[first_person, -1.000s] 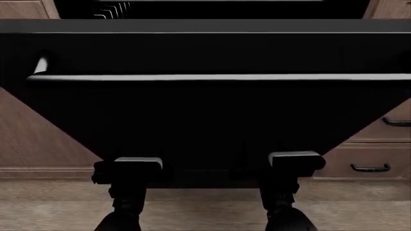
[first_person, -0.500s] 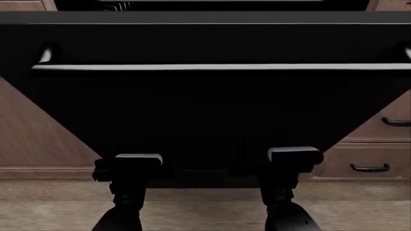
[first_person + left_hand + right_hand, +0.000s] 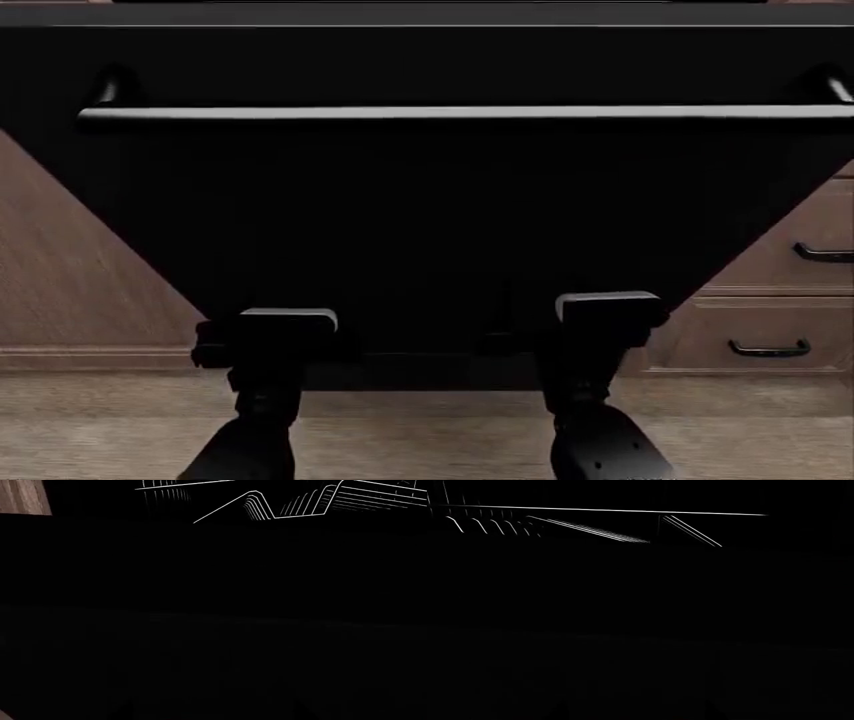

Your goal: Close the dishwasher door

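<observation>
Across most of the head view spreads the dishwasher door (image 3: 441,220), a glossy black panel hanging partly open and tilted toward the camera, so that it narrows toward its lower hinge edge near the floor (image 3: 427,430). Its long silver handle (image 3: 454,113) runs nearly the full width close to the upper edge, held off the panel by a short post at each end. Both arms reach under the lower part of the panel: the left end effector (image 3: 274,335) and the right end effector (image 3: 607,312) each show only as a dark block with a pale top face set against the black surface of the door, apparently touching it, though actual contact is hard to confirm against the dark. Whether the fingers of either one are spread or closed cannot be told, since they lie hidden against the panel, and neither appears to hold anything. On the left stands a brown wooden cabinet door (image 3: 74,280), and on the right are brown drawer fronts (image 3: 761,340) with small dark handles. Both wrist views are almost wholly black. Thin white outlines of a wire rack (image 3: 300,500) show along one edge of the left wrist view, with a sliver of brown wood in the corner, and similar rack lines (image 3: 587,527) show in the right wrist view.
</observation>
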### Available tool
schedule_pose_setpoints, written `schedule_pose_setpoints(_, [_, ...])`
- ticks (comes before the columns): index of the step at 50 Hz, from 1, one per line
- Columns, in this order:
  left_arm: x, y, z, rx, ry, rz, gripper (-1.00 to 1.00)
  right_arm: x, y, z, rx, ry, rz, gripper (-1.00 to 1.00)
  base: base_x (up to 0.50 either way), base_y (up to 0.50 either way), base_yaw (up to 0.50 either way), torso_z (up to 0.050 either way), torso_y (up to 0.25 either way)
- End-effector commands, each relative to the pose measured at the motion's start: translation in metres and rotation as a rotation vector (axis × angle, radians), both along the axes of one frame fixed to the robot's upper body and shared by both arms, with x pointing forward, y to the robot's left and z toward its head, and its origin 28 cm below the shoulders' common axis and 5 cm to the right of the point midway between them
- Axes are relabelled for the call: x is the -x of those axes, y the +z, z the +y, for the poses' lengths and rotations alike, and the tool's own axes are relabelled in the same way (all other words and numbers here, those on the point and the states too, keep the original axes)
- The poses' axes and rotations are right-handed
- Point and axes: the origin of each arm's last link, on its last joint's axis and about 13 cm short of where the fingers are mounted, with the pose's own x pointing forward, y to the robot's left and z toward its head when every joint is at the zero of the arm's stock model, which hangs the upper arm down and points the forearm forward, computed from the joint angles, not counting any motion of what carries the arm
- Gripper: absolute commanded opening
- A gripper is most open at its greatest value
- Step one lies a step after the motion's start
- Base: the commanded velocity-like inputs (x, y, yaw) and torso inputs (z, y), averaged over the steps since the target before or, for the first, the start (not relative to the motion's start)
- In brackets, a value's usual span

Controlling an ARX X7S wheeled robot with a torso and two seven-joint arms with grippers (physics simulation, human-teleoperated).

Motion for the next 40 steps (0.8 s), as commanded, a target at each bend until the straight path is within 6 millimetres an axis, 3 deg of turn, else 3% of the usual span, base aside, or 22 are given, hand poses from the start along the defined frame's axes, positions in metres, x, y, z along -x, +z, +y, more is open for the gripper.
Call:
schedule_pose_setpoints(1, [-0.003,0.002,-0.001,-0.003,-0.002,-0.001,1.0,-0.005,0.0,-0.006,0.0,-0.036,0.018,1.0,0.0,0.0,0.0,0.0,0.0])
schedule_pose_setpoints(40, [-0.026,-0.006,-0.006,-0.028,-0.004,-0.004,1.0,-0.025,-0.003,-0.01,0.021,-0.05,0.023,1.0,0.0,0.0,0.0,0.0,-0.002])
